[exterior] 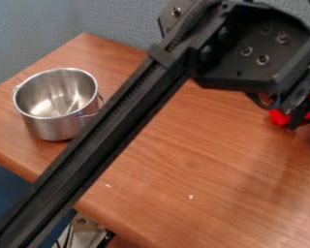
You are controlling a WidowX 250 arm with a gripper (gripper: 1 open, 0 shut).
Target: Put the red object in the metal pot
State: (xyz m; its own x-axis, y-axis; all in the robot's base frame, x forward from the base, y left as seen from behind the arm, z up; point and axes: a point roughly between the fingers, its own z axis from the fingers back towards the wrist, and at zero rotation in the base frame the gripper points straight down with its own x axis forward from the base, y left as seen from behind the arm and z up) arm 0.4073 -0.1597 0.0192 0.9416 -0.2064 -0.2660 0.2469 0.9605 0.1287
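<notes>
The metal pot point(57, 101) stands empty near the bench's point(184, 155) left corner, waiting for its load. At the right edge, the tool point(297, 108) hangs wide open over the red object point(294, 118), gripping nothing, seemingly poised to pinch it.

We see a round silver steel pot point(57, 101) with a shiny, mirror-like finish, on a reddish-brown wooden table point(197, 165) that looks smooth with a soft sheen. The small bright red block point(297, 117) seems plain and glossy. The black robot arm point(132, 126) looks matt.
</notes>
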